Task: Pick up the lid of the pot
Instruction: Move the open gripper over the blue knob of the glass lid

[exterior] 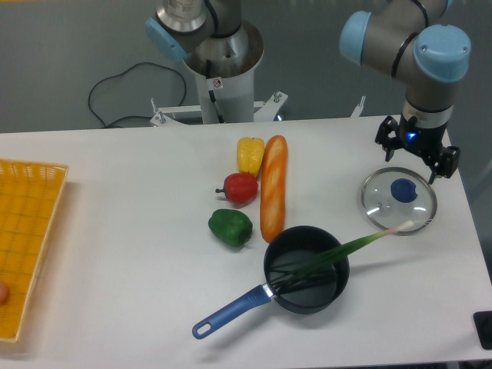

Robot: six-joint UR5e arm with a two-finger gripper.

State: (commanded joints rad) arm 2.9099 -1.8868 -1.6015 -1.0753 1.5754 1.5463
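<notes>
Camera view: see pot lid (377,201) near right edge of bench (146,269), close to gripper (219,117); can't tell if wide or narrow.

The pot lid (393,211) looks like clear, smooth glass inside a thin, shiny rim, with a smooth blue plastic knob (403,191). The black pot (307,239) has a smooth, faintly glossy wall, and its blue handle (232,310) looks like plastic with a soft sheen. The red pepper (241,188) and green pepper (231,227) are glossy — small highlights show on both. The table (146,238) is smooth, white and matt; the yellow crate (27,196) looks like plastic.
</notes>
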